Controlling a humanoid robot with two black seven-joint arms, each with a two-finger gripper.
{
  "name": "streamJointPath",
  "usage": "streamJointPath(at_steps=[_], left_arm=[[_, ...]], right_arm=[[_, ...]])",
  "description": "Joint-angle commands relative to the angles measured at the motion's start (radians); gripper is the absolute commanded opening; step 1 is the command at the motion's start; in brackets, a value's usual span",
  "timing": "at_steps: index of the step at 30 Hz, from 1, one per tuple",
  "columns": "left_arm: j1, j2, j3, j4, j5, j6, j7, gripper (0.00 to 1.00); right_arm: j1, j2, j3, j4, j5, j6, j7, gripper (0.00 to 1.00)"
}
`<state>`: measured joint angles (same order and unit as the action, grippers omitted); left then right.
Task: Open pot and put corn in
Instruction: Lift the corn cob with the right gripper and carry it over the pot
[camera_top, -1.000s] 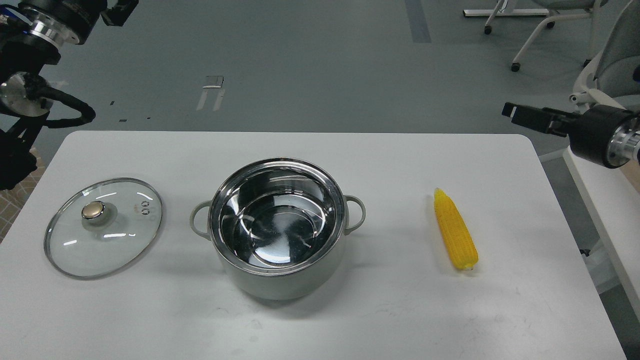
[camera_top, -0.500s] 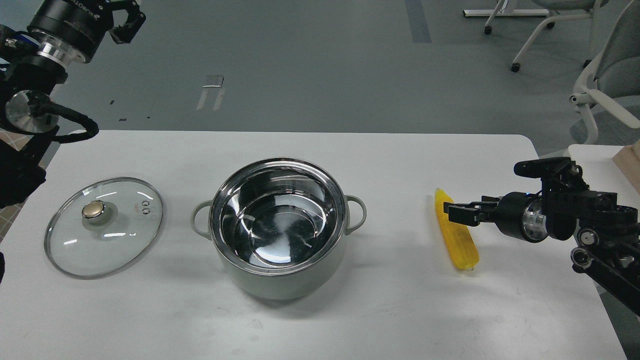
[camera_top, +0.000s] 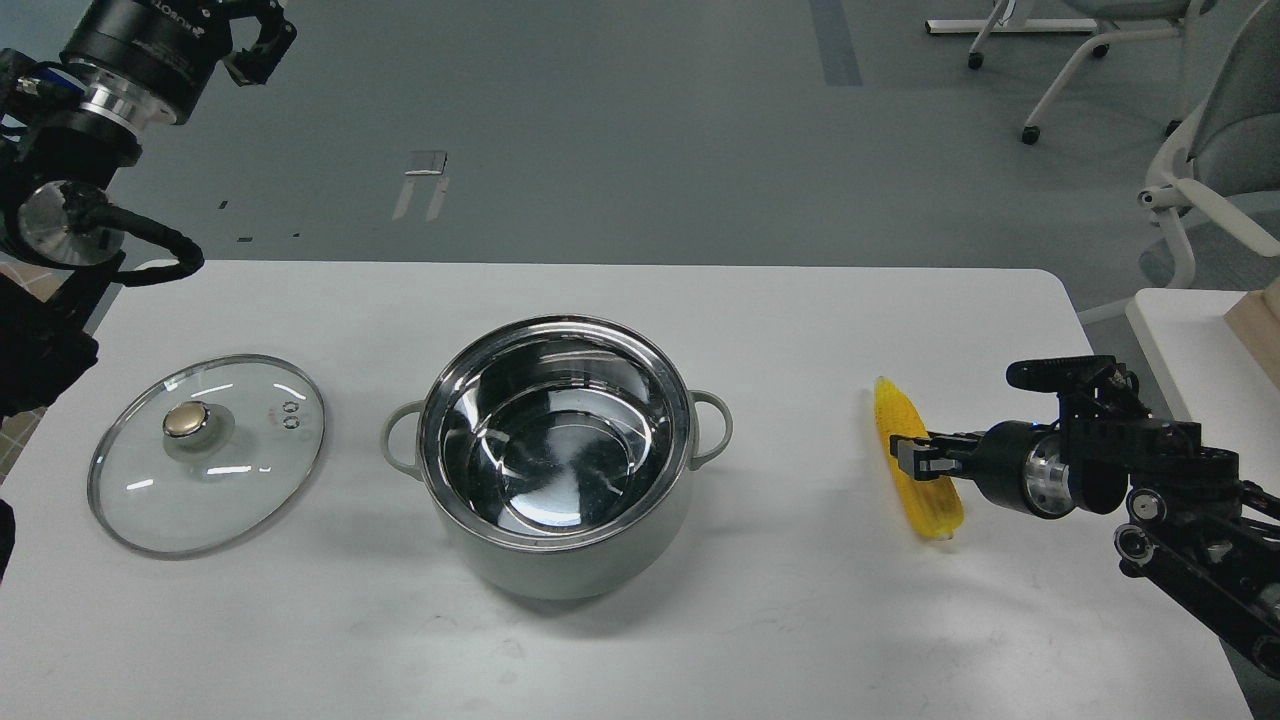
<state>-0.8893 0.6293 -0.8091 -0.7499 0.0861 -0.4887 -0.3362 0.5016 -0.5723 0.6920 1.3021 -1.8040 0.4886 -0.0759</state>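
The pot (camera_top: 556, 560) stands open at the table's centre, its shiny steel inside empty. The corn (camera_top: 930, 505) lies on the table to the right of the pot, tip pointing away from me. My right gripper (camera_top: 915, 452) comes in from the right, low over the middle of the corn; its dark fingers cover part of the cob and I cannot tell them apart. My left gripper (camera_top: 258, 45) is raised at the top left, beyond the table's far edge, open and empty.
The round glass lid (camera_top: 130, 500) with a brass-coloured knob lies flat on the table left of the pot. A second white table (camera_top: 1180, 340) stands at the right. Office chairs stand on the floor at the far right.
My right arm has swung in from the far right and come down onto the middle of the corn. The corn has shifted very slightly. The left arm has barely moved.
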Motion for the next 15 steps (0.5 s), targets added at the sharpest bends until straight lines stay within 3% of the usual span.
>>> streamJointPath(at_steps=[1,7,11,15], left_arm=[[0.000,0.003,-0.001,0.000,0.001,0.000,0.000,0.98],[0.000,0.009,-0.002,0.000,0.001,0.000,0.000,0.98],[0.000,0.015,-0.004,0.000,0.001,0.000,0.000,0.98],[-0.003,0.013,-0.004,-0.002,0.001,0.000,0.000,0.98]], right_arm=[[0.006,-0.006,0.003,0.003,0.002,0.000,0.004,0.00],[-0.008,-0.029,0.064,0.016,0.005,0.000,0.007,0.00],[-0.006,-0.102,0.165,0.110,0.034,0.000,0.007,0.00],[0.011,-0.087,0.315,0.238,0.057,0.000,0.008,0.00]])
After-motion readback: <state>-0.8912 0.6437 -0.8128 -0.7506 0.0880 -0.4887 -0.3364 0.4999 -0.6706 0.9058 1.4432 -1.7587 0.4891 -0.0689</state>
